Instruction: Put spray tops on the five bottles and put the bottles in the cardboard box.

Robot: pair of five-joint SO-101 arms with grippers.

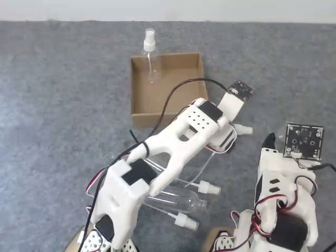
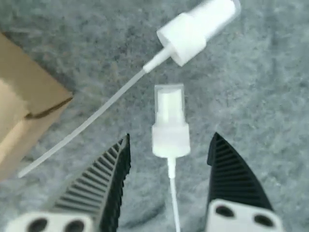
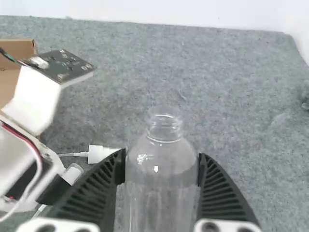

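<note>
The left gripper point(image 2: 170, 137) hangs low over the grey worktop point(image 1: 63, 105). Its two black fingers are spread wide and hold nothing. A white spray top point(image 2: 170, 128) lies flat on the worktop between the fingertips. Its long line runs in line with the fingers. Its head points away from the gripper and its thin tube points back toward the gripper.

A second spray top point(image 2: 195, 29) lies just beyond the first one. It lies slanted, and its long thin tube point(image 2: 96, 116) runs toward a corner of the cardboard box point(image 2: 21, 116).

The right gripper point(image 3: 161, 154) is pinching a clear bottle point(image 3: 161, 179), with one finger pressed on each side. The bottle has no top on. Its open neck points up and away from the gripper. Another spray top point(image 3: 99, 153) lies on the worktop near this gripper.

In the high view, the cardboard box point(image 1: 137, 89) sits open at the far side of the worktop. One bottle with a spray top on point(image 1: 151, 55) stands up straight at the box's back edge. Near the base of the left arm, a clear bottle point(image 1: 178, 201) lies on its side. Two loose spray tops point(image 1: 208, 187) lie beside it, with their heads toward the right arm's side.
</note>
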